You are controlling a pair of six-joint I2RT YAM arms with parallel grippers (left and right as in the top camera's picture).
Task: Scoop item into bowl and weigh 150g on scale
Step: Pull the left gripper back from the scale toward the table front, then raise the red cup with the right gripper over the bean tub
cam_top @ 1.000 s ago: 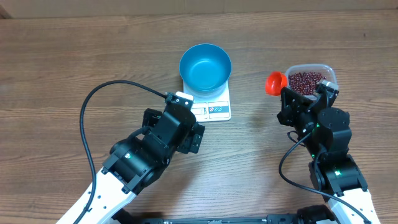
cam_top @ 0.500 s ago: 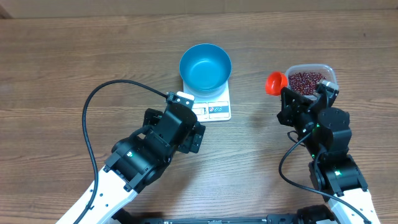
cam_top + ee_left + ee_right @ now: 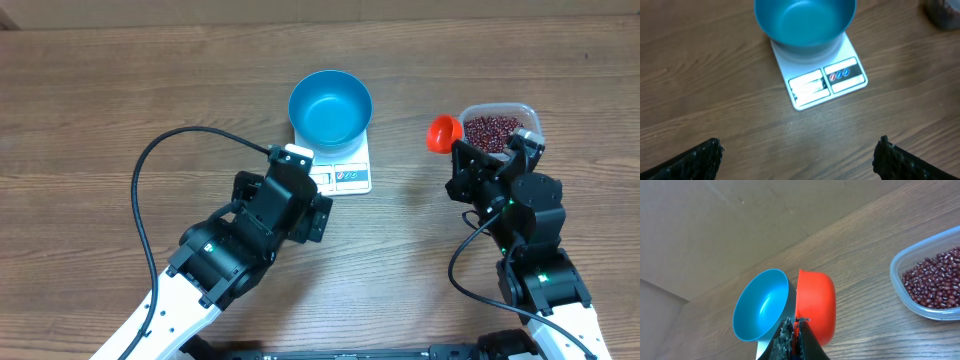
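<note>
Beans loose in tub, right of bowl on scale. Light, free-flowing, spill-prone: scoop only, keep level. Right tool pinches red scoop; left tool spread, empty.

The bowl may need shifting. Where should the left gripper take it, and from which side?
Probably the bowl by its near rim, from above, one finger inside, one outside. It sits upright and open on the scale, looks too wide to span, and that thin edge faces the open left gripper.
</note>
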